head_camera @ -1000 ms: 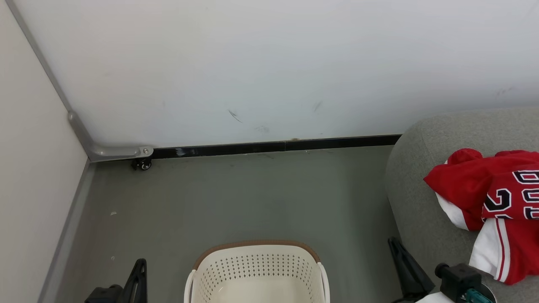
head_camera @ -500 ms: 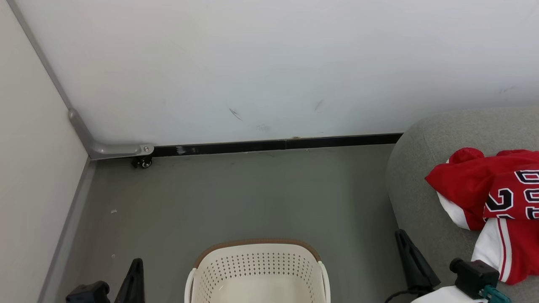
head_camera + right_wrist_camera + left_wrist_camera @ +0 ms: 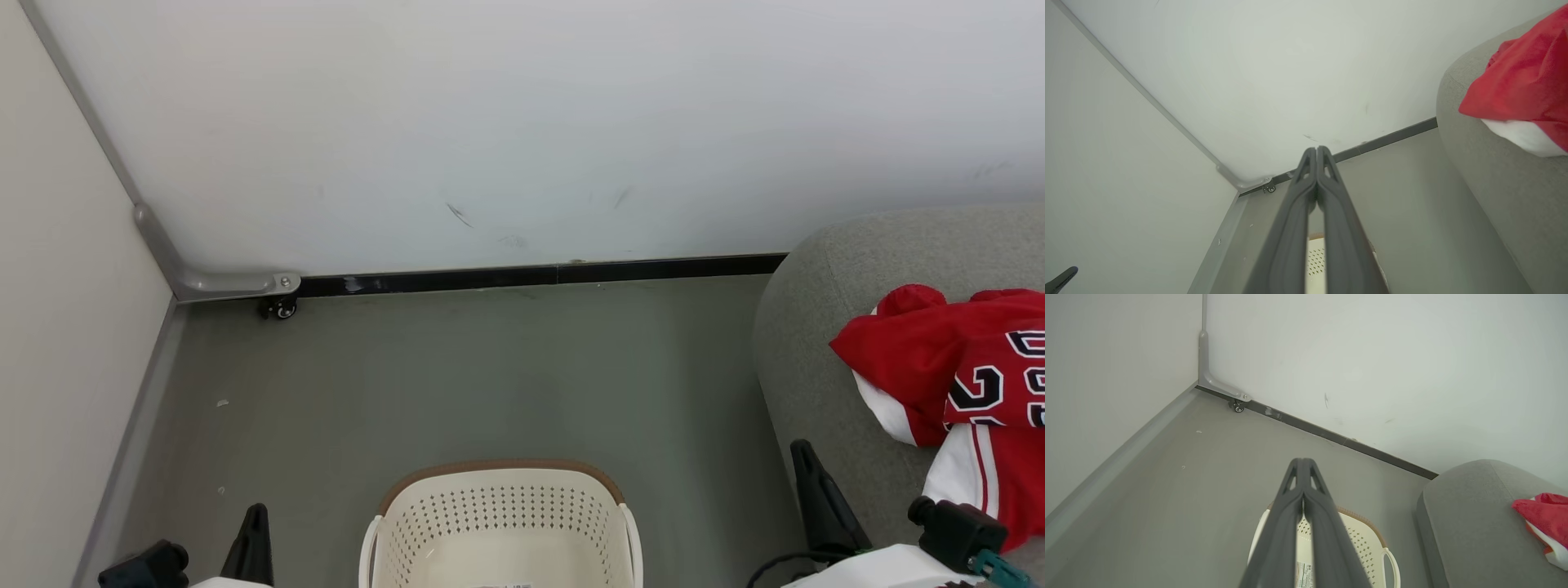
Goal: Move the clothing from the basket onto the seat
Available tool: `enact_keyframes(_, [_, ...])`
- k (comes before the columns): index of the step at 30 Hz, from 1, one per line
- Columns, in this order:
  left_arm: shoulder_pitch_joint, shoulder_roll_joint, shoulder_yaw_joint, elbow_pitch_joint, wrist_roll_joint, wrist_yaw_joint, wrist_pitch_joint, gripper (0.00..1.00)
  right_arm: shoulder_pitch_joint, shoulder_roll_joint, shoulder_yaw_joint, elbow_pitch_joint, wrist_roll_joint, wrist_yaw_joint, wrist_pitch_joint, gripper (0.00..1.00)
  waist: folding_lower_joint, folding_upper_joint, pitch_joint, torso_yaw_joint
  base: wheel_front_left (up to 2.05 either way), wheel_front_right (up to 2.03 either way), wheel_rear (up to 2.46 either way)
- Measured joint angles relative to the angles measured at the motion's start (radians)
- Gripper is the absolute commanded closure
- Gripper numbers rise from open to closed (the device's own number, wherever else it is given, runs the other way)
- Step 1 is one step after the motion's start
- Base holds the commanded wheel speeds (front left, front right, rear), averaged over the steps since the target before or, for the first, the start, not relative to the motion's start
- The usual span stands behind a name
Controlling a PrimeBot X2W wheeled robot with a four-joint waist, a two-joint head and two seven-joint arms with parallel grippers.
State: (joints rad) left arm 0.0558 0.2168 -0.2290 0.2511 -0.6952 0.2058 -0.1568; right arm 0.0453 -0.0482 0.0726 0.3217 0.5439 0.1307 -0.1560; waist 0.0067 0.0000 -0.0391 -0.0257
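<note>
1. Head view: the basket (image 3: 498,469) stands on the grey floor (image 3: 457,376) at the bottom edge, its holed walls and pale bottom showing. A sticker (image 3: 504,585) lies on that bottom, its print too small to read. The clothing (image 3: 939,359) lies heaped on the seat (image 3: 808,343) at the right, well apart from the basket. The red jersey on top bears a black, white-edged "2" and several more characters, some cut off by the picture's edge. The left gripper (image 3: 257,513) shows at the lower left and the right gripper (image 3: 802,449) at the lower right, beside the seat's edge. Each looks like one dark blade.
2. Left wrist view: the left gripper's jaws are pressed together, holding nothing, above the basket. The sticker shows some dark print that cannot be read. A red and white corner of clothing rests on the seat at the right.
3. Right wrist view: the right gripper's jaws are likewise together with nothing in them. Red and white cloth lies on the seat at the upper right, and a strip of the basket shows between the fingers.
</note>
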Motion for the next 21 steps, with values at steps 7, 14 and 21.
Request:
enact_keyframes(7, [-0.001,-0.011,0.024,-0.003,-0.072,-0.023,0.023,1.0,-0.003,0.0,-0.009,-0.006,0.087,0.0,0.021,1.0,0.0053,0.0,-0.002,0.002,0.0,0.0,0.0])
enact_keyframes(14, [-0.004,-0.028,0.049,-0.006,-0.146,-0.049,0.044,1.0,-0.005,-0.003,-0.024,-0.017,0.175,0.0,0.035,1.0,0.0094,0.0,-0.004,0.004,0.0,0.0,0.0])
enact_keyframes(21, [-0.005,-0.038,0.072,-0.008,-0.22,-0.075,0.064,1.0,-0.007,-0.006,-0.034,-0.021,0.267,0.0,0.052,1.0,0.0107,0.0,-0.004,0.006,0.0,0.0,0.0])
